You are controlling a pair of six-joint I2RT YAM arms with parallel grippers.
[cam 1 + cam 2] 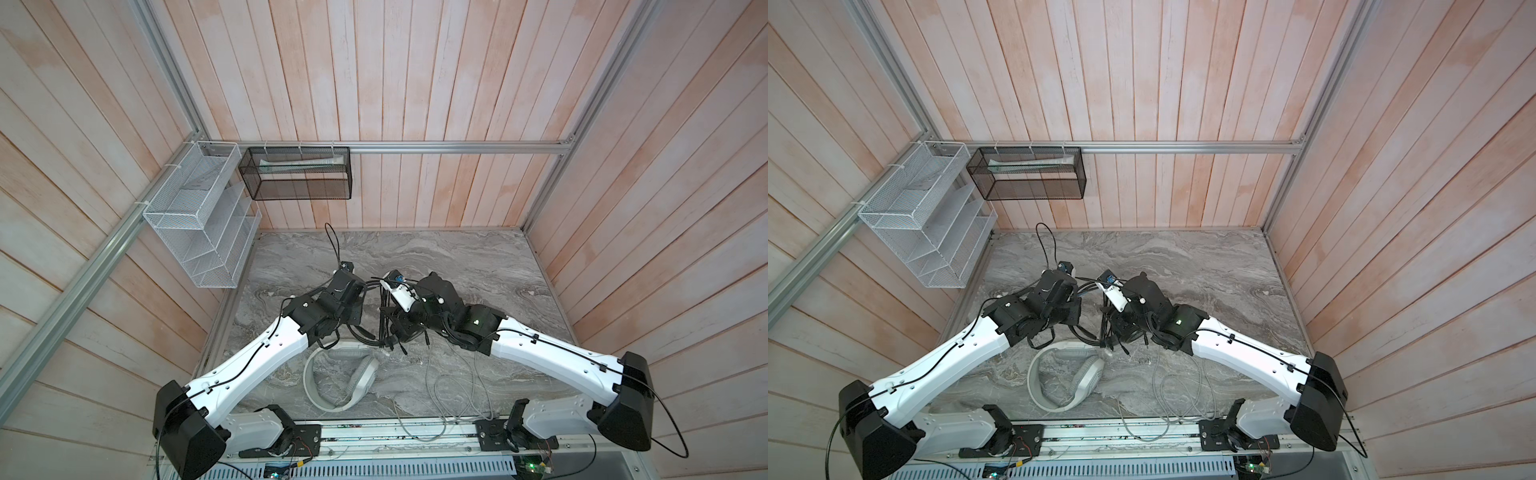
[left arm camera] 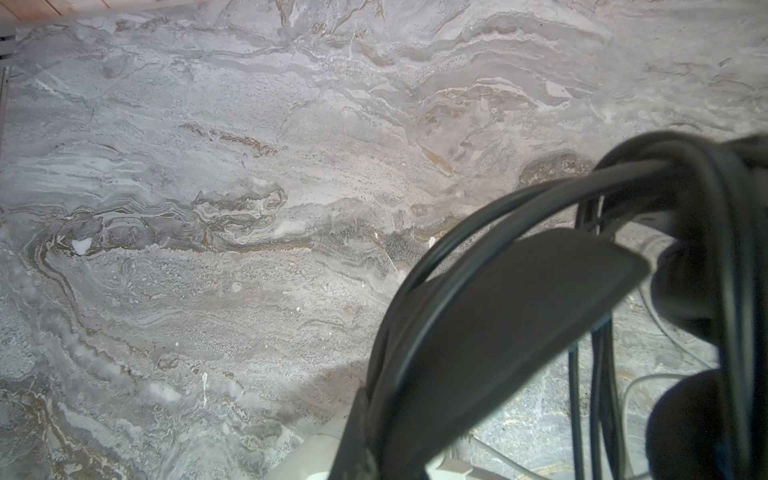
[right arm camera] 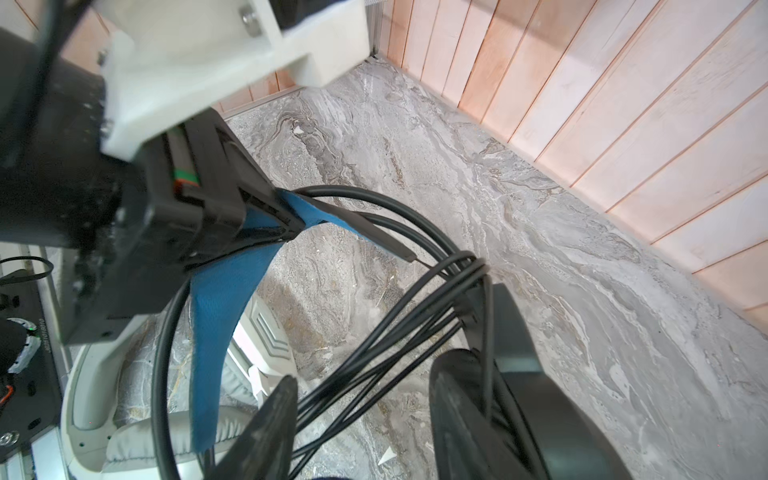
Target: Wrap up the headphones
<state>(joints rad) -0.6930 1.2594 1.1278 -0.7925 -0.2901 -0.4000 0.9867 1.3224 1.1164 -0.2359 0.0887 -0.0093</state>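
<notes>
The black headphones hang above the marble table between both arms. My left gripper is open, showing its blue inner lining. Loops of the black cable lie near its fingers. My right gripper is open. Cable strands run through the gap between its fingers, and neither finger pinches them. The white-grey headphones lie flat on the table near the front, below the black pair. Their grey cable trails loose toward the front rail.
A white wire rack and a black mesh basket hang on the back-left walls. Wood-panel walls close in the marble table on three sides. A metal rail runs along the front edge, with the grey cable draped over it.
</notes>
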